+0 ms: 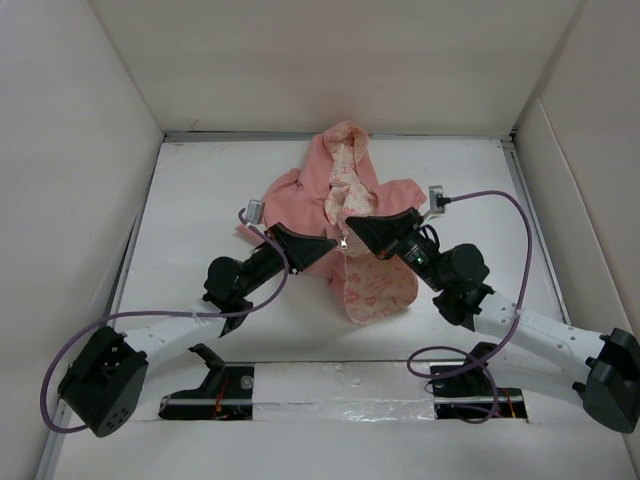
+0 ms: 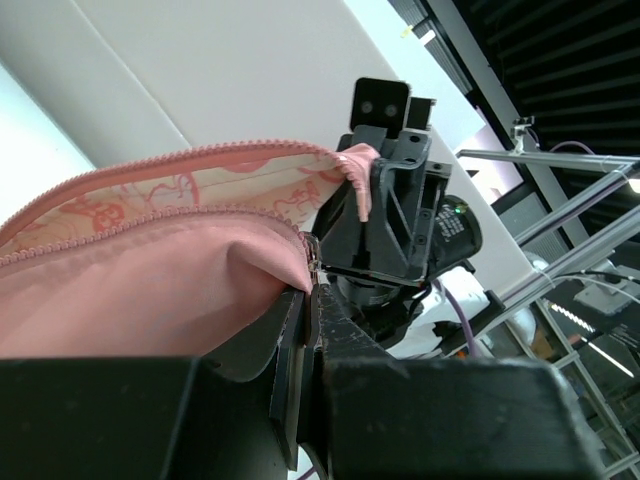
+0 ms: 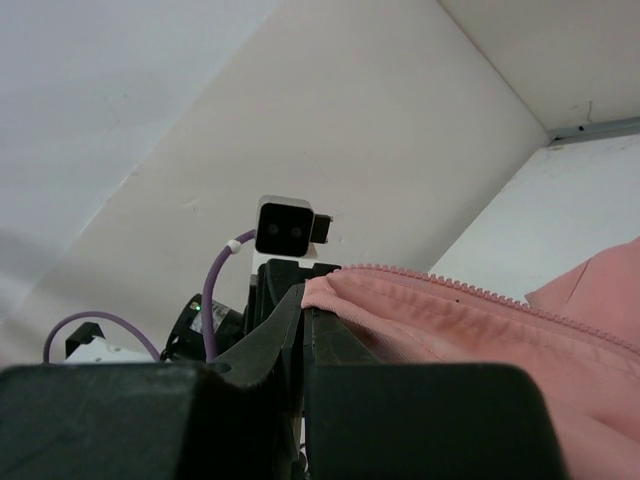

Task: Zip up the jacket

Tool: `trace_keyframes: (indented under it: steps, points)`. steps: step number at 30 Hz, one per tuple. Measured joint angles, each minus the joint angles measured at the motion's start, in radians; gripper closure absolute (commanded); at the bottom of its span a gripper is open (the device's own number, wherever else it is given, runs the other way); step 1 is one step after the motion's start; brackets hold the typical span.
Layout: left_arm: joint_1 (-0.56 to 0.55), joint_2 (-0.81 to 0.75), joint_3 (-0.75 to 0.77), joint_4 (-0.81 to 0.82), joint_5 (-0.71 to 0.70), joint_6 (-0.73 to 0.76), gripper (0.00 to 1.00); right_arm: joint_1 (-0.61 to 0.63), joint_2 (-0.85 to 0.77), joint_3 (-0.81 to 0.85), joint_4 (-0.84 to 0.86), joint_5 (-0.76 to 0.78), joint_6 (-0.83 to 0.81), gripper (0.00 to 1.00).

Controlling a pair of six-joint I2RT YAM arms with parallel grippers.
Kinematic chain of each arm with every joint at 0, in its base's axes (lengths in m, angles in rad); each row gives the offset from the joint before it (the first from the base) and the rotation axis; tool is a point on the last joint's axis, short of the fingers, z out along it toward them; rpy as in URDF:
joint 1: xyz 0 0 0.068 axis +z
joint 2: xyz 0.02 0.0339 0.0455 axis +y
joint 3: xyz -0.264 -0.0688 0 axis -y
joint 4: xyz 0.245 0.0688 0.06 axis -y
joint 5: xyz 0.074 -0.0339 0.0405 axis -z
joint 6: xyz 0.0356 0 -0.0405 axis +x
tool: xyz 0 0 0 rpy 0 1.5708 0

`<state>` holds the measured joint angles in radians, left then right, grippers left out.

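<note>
The salmon-pink jacket [image 1: 322,185] lies in the middle of the table, hood towards the back wall. Its front is open and a cream printed flap [image 1: 375,292] hangs towards me. My left gripper [image 1: 330,245] and right gripper [image 1: 352,226] are close together, tips a little apart, at the lower front. In the left wrist view the left gripper [image 2: 312,292] is shut on the jacket's zipper edge [image 2: 150,290], just below the metal slider [image 2: 312,250]. In the right wrist view the right gripper [image 3: 307,295] is shut on the other zipper edge [image 3: 480,310], which is lifted off the table.
White walls [image 1: 70,150] close in the table [image 1: 200,190] on the left, back and right. Purple cables [image 1: 500,200] loop off both wrists. A taped slot [image 1: 340,385] runs along the near edge between the arm bases.
</note>
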<state>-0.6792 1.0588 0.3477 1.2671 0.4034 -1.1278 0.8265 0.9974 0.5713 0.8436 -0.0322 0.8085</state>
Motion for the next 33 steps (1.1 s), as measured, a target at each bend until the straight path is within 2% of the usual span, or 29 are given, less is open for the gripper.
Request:
trace_keyframes:
  steps: [33]
  points:
    - [0.0,-0.061,-0.002,-0.002,0.0,-0.006,1.0,0.0,0.026,-0.015,0.055,0.044,0.045,1.0]
